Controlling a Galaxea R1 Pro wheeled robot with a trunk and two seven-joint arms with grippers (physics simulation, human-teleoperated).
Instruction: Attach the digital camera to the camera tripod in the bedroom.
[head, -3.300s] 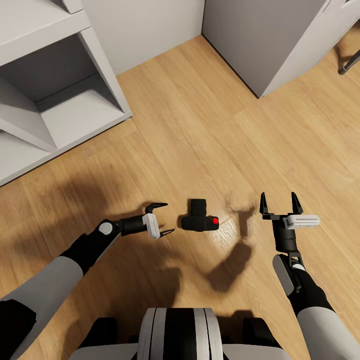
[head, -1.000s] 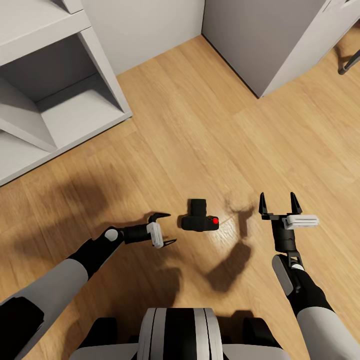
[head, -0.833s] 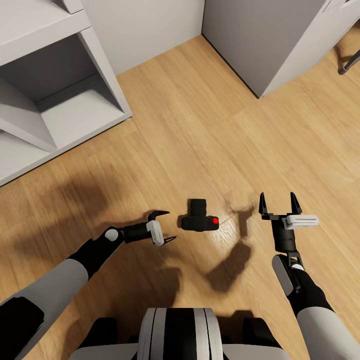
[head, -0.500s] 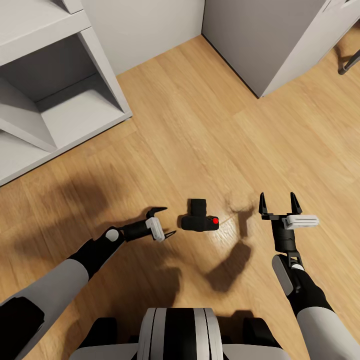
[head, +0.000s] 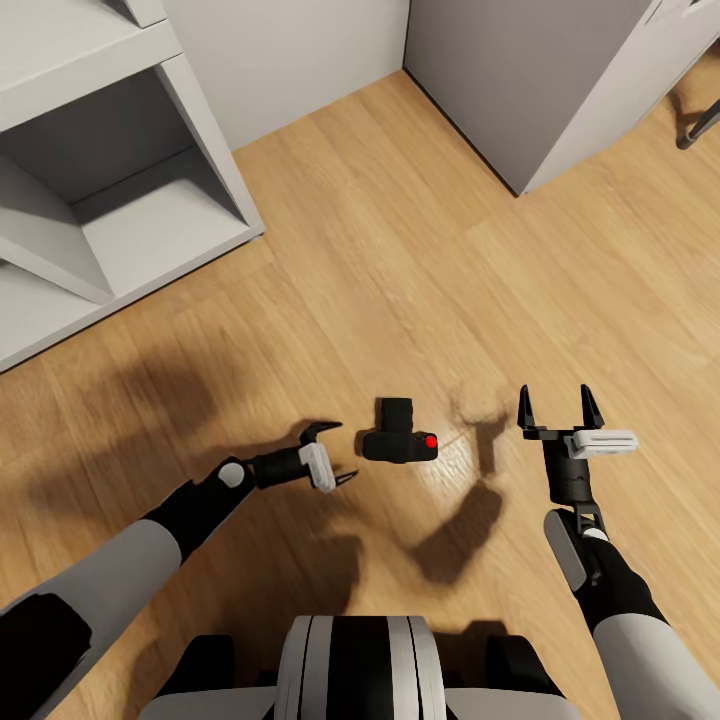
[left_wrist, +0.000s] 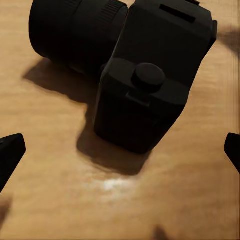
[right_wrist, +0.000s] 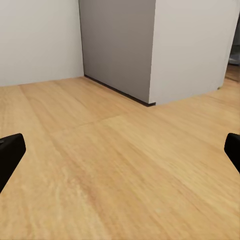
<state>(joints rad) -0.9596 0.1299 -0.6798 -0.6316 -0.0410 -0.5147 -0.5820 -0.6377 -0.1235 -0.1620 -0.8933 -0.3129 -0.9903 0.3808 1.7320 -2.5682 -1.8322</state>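
Head view has the left gripper (head: 334, 455) lower than a moment ago, its fingers spread and now level with the digital camera (head: 399, 437), which lies untouched on the wood floor (head: 400, 250) at lower centre; a side grasp looks near. Right gripper (head: 553, 408) hangs released at lower right, unmoved. Count: one camera, two grippers, one white shelf unit (head: 110, 170) upper left

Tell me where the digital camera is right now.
In the head view the digital camera lies on the wood floor, between the open left gripper and right gripper, nearer the left.
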